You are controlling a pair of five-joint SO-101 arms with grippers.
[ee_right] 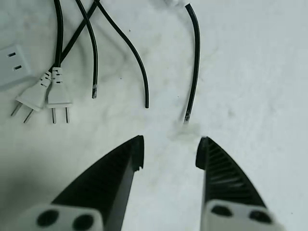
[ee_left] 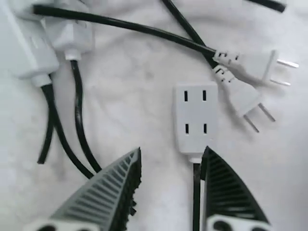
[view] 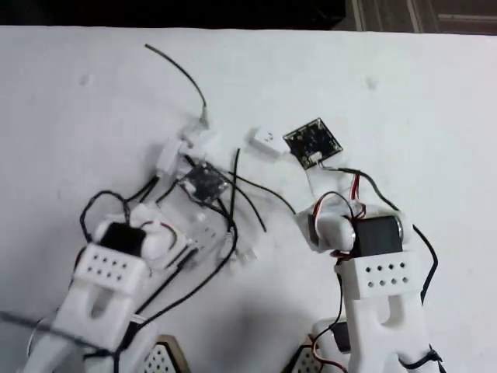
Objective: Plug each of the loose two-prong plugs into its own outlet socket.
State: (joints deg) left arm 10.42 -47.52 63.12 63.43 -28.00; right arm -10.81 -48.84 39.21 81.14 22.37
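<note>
1. We found the left gripper spread, poised at the cord end of the outlet socket.
2. The right gripper hung spread above the table.
3. Both two-prong plugs lay loose beside the socket.

White table; flat on it, a white outlet block, sockets up; just beside, a two-prong plug and a second plug, side by side; black cords strewn around, several with loose ends.

Bright, even light washes the white table almost featureless, soft grey shadows pool toward its near edge, and beyond its far edge lies darkness.
</note>
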